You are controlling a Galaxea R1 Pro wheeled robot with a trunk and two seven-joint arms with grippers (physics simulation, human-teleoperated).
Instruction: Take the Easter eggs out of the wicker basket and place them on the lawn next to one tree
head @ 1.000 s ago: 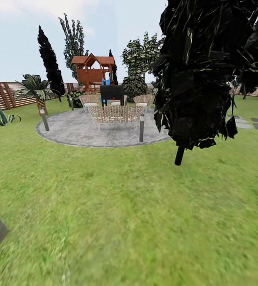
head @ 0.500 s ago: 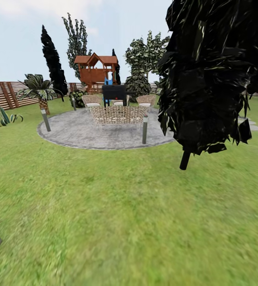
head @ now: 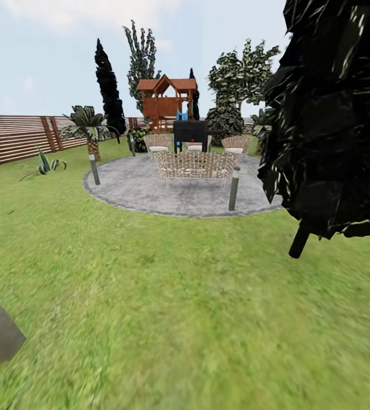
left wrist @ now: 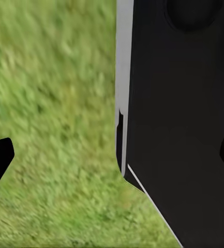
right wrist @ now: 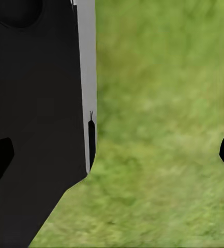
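- We note the lawn [head: 167, 307] spreading across the foreground, with no eggs or basket on the stretch we can see.
- We record an all-black tree [head: 336, 114] close on the right.
- We find a grey paved patio [head: 150, 191] beyond the grass, carrying wicker chairs [head: 195, 166].
- We observe a slatted fence [head: 19, 136] on the left.
- We see the left gripper [left wrist: 112, 157] and right gripper [right wrist: 112, 157] over grass, fingertips wide apart, nothing between them.

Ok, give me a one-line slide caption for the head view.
Lawn leading to a round paved patio with wicker chairs, a black tree at right, fence at left.
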